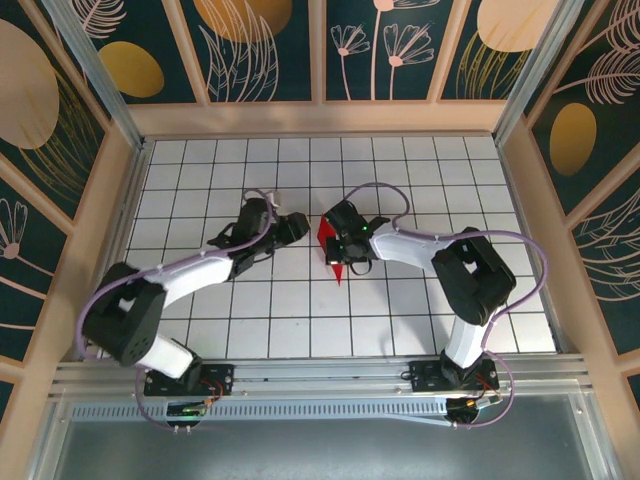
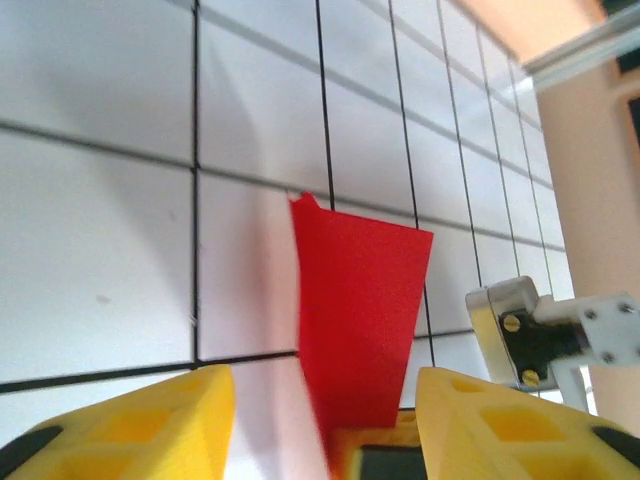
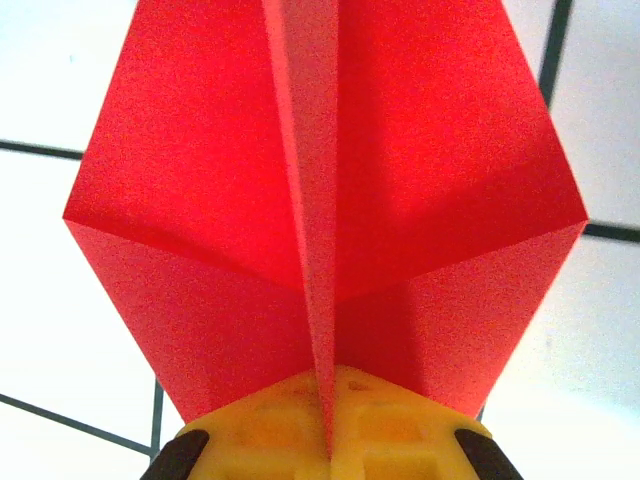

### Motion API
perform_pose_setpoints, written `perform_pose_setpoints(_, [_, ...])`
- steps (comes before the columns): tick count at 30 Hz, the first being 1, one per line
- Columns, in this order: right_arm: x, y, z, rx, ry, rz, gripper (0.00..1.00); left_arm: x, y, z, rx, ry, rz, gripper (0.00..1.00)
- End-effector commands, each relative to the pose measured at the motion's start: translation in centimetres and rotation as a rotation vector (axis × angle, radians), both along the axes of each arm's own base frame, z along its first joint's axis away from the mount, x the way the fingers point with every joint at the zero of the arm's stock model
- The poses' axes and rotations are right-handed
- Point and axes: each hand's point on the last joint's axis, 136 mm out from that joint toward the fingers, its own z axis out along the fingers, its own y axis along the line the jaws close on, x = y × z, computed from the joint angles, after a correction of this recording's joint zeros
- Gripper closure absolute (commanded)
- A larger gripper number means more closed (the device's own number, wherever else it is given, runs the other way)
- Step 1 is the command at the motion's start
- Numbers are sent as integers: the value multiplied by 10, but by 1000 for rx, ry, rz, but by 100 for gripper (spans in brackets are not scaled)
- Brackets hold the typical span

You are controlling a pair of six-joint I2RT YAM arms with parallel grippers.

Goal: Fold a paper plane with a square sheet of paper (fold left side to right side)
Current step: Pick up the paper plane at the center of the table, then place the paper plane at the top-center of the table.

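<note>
The right gripper (image 3: 325, 425) pinches the paper plane (image 3: 200, 200) by its centre ridge at mid-table (image 1: 300, 310), while the left gripper (image 2: 322, 420) stands open clear of it to the left, so a sideways tug could tear or unfold it.

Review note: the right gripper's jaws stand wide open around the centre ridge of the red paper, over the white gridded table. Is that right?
Not quite. The right gripper is shut, its jaws pressed together on the centre ridge of the red paper, as the right wrist view shows. The rest stands: it is over the white gridded table.
</note>
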Motion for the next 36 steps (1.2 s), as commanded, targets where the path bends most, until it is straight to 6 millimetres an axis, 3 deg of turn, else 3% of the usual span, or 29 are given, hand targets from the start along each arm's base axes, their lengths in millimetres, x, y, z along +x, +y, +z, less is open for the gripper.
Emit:
perform_pose_setpoints(1, [21, -23, 20, -69, -29, -90, 97, -7, 45, 2, 161, -34, 113, 45])
perform_pose_setpoints(9, [78, -51, 30, -242, -21, -193, 98, -35, 107, 41, 295, -158, 267, 36])
perform_pose_setpoints(14, [110, -53, 26, -260, -18, -216, 98, -48, 125, 46, 306, -196, 311, 30])
perform_pose_setpoints(20, [130, -43, 14, -296, -9, -172, 98, -53, 132, 40, 330, -191, 323, 25])
perform_pose_setpoints(36, [139, -44, -24, -317, 46, -159, 98, -47, 119, 27, 317, -152, 279, 24])
